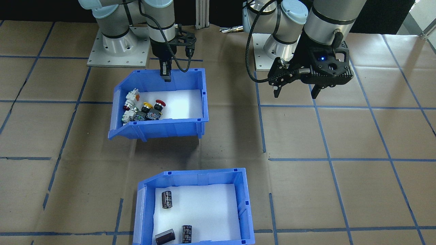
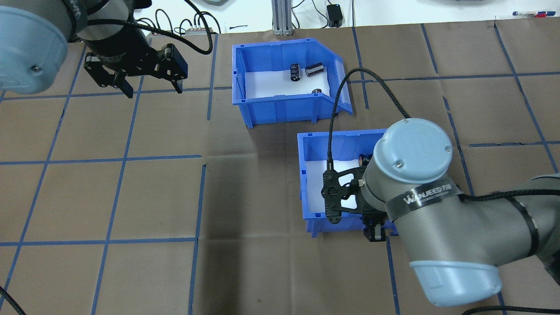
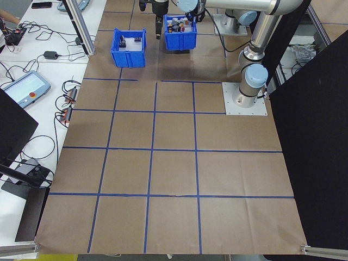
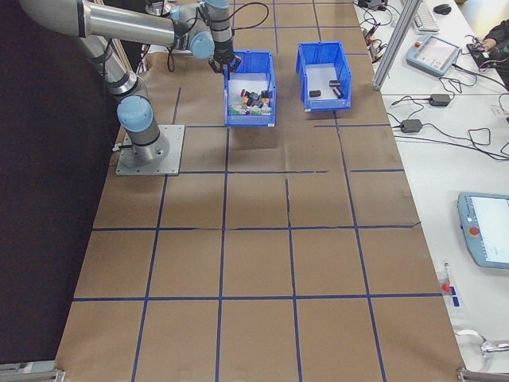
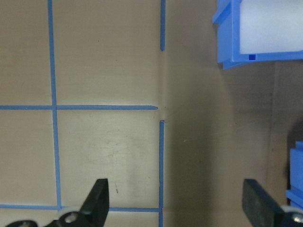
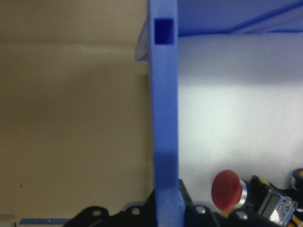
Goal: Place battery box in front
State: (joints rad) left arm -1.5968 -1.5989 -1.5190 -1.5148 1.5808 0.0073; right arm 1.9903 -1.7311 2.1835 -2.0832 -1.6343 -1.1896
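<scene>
The battery box (image 1: 196,174), a blue bin with a white floor and three dark batteries (image 1: 167,199), stands on the table on the side far from the robot; in the overhead view the battery box (image 2: 284,107) sits beyond the other bin. My right gripper (image 1: 166,73) is shut on the back wall of the switch bin (image 1: 163,127), which holds colourful push-buttons (image 1: 144,109) and casts a shadow beneath it. The right wrist view has that wall (image 6: 163,118) running between the fingers. My left gripper (image 1: 294,92) hangs open and holds nothing above bare table, apart from both bins.
Both arm bases (image 1: 117,47) are bolted at the robot's edge. An aluminium post (image 2: 280,17) and cables stand beyond the battery box. A side table with tablets (image 4: 489,227) and cables runs along the far side. Brown paper with blue tape lines (image 2: 127,157) covers the table.
</scene>
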